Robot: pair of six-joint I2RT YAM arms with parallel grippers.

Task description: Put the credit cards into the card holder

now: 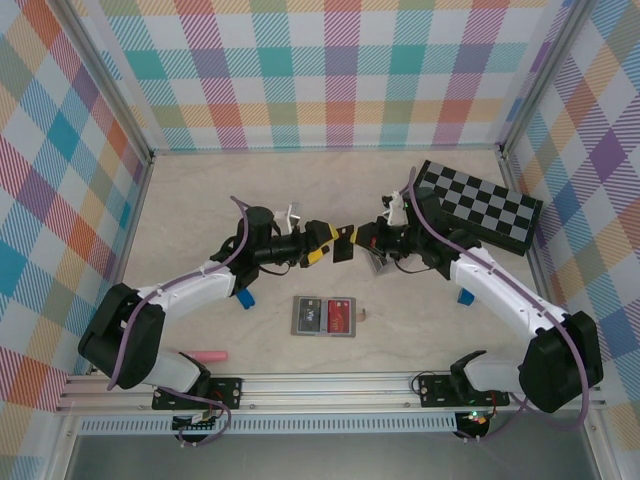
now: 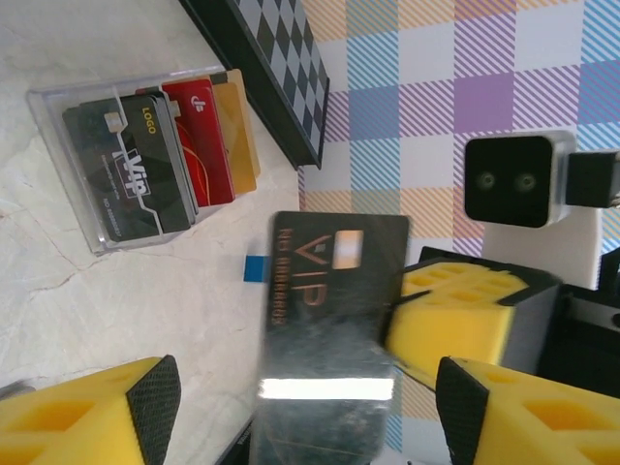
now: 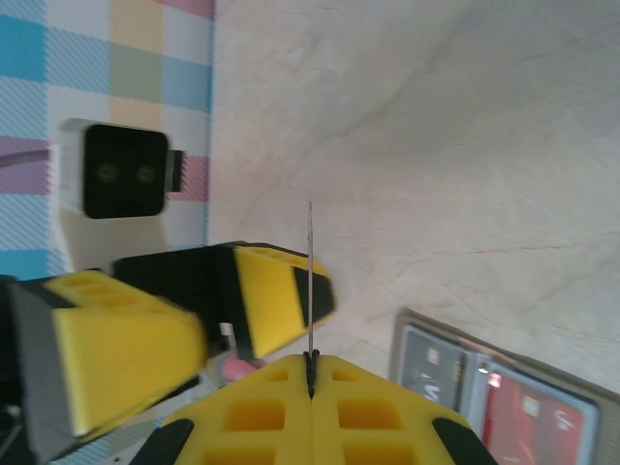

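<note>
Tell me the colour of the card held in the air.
The card is black; left wrist view.

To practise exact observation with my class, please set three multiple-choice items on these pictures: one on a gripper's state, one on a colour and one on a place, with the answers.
1. How does the left gripper stand?
A. open, fingers wide apart
B. shut on a card
C. shut on nothing

2. What colour is the card in the right gripper?
A. red
B. yellow-tan
C. black

3. Where is the card holder?
A. in the left gripper
B. flat on the table, towards its near edge
C. in the right gripper

Answers:
1 A: in the left wrist view its two fingers stand clear of the card on either side.
2 C: the same view shows a black face lettered VIP, and the right wrist view shows the shut fingers pinching it edge-on.
3 B: the top view shows it lying open on the table, nearer the edge than the two grippers.
</note>
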